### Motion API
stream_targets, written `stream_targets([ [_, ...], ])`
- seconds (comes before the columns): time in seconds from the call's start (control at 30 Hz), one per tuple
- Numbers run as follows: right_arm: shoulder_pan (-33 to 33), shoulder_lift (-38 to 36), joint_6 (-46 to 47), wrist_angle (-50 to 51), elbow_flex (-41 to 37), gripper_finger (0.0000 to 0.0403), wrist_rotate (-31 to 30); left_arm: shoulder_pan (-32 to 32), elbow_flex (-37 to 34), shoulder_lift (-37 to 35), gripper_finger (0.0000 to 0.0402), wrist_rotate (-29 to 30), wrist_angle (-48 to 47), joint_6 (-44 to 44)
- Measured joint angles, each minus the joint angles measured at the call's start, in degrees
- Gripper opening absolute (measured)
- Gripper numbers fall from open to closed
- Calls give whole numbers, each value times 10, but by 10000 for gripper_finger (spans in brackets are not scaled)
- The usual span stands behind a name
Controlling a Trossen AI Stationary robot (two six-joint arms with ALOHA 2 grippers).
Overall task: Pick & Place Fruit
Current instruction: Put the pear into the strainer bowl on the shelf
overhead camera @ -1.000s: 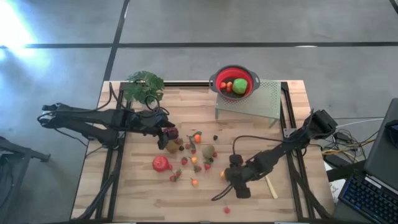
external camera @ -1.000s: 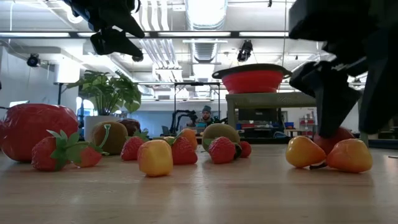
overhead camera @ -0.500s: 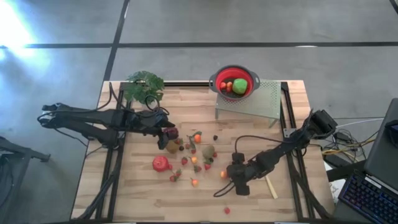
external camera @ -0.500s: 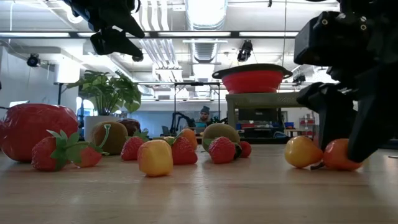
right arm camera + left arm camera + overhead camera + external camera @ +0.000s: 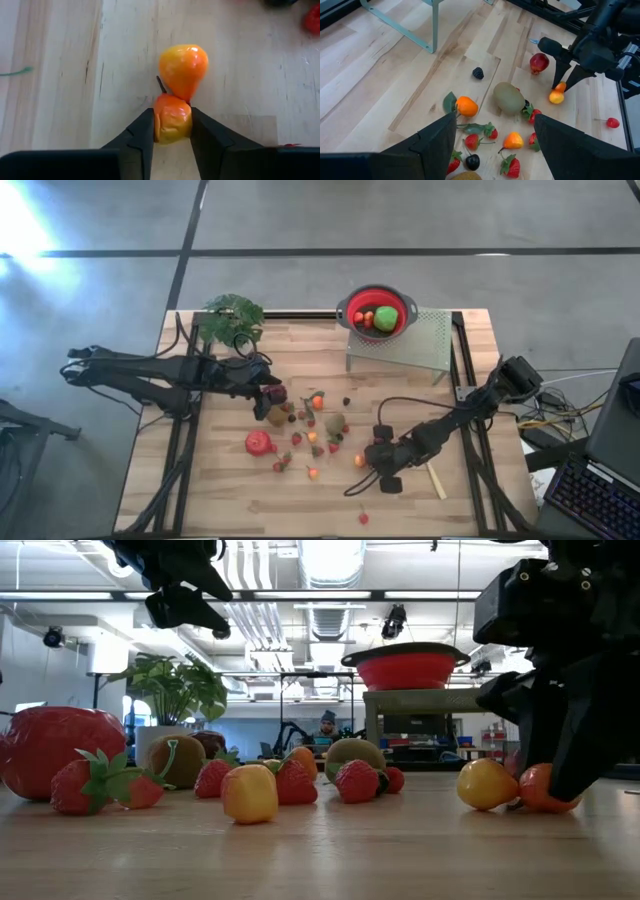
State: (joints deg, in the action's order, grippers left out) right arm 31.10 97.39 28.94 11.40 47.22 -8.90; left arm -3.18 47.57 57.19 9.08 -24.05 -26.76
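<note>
Two small orange-yellow fruits lie end to end on the table: one [image 5: 172, 120] sits between the fingers of my right gripper [image 5: 172, 137], and its twin [image 5: 183, 69] lies just beyond it. In the high view this gripper [image 5: 370, 464] is at the table's near right. Several other fruits lie mid-table, among them a kiwi [image 5: 335, 423] and a large red fruit [image 5: 259, 443]. My left gripper [image 5: 272, 392] hangs open above the left of that cluster, touching nothing. My right gripper pinches the nearer orange fruit by its two sides [image 5: 159, 122] between its two fingers. The fingers slant down from the table's right. The fruit rests on the table [image 5: 540, 792], its far end against the twin fruit [image 5: 487, 783].
A red colander [image 5: 378, 310] holding a green and an orange fruit stands on a grey rack [image 5: 410, 345] at the back right. A potted plant [image 5: 232, 318] stands at the back left. A pale-handled knife [image 5: 436, 480] and a cherry [image 5: 363, 518] lie near my right gripper.
My right gripper has sunk a little toward the table, and its fingers have closed in on the nearer orange fruit. That fruit has slid slightly toward its twin and stays on the table.
</note>
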Motion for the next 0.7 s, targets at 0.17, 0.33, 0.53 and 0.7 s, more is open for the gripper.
stream_targets([
  [0.17, 0, -12, 0, 5, 2, 87, 44, 0, 0, 0, 273, 0, 0, 0],
  [0.33, 0, -24, -16, 5, 13, 96, 61, 0, 0, 0, 273, 0, 0, 0],
  [0.53, 0, -49, -70, 50, 55, 90, 84, 0, 0, 0, 273, 0, -1, 0],
  [0.7, -9, -85, -150, 152, 120, 96, 50, 0, 0, 0, 273, 0, 0, 0],
])
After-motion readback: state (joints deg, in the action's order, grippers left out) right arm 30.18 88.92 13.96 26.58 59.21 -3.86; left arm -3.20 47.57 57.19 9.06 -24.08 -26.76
